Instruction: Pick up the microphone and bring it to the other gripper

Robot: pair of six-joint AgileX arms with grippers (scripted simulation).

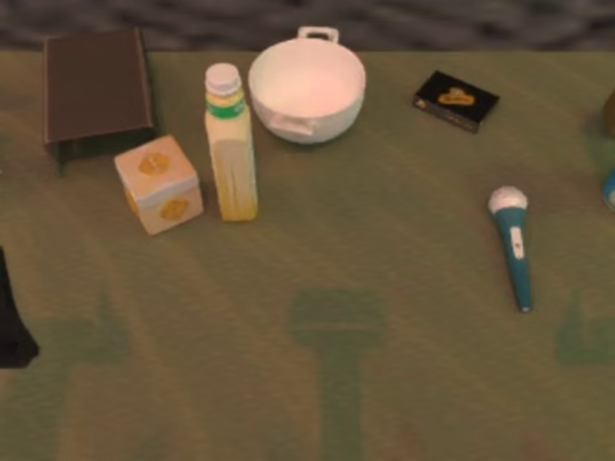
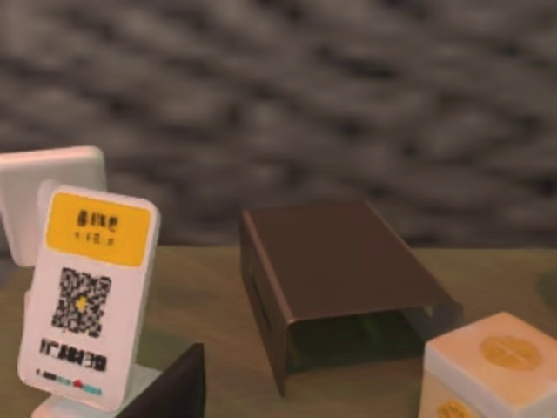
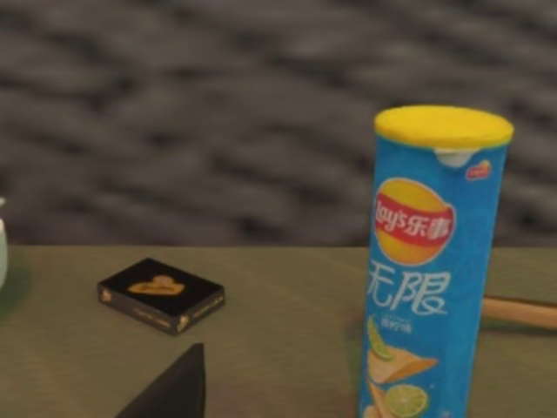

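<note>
The microphone (image 1: 509,245) lies flat on the right part of the green table, white head toward the far edge, teal handle toward the near edge. Nothing touches it, and neither wrist view shows it. My left gripper (image 1: 14,327) shows as a black shape at the table's left edge, far from the microphone; the left wrist view holds only a black wedge (image 2: 174,387) of it. My right gripper is outside the top view; just a black wedge (image 3: 174,387) of it shows in the right wrist view.
A yellow bottle (image 1: 230,144), white cube (image 1: 159,182) and brown open box (image 1: 96,86) stand at the back left, beside a QR sign (image 2: 87,296). A white bowl (image 1: 307,91) is at back centre, a black card box (image 1: 455,100) back right, a chips can (image 3: 431,261) far right.
</note>
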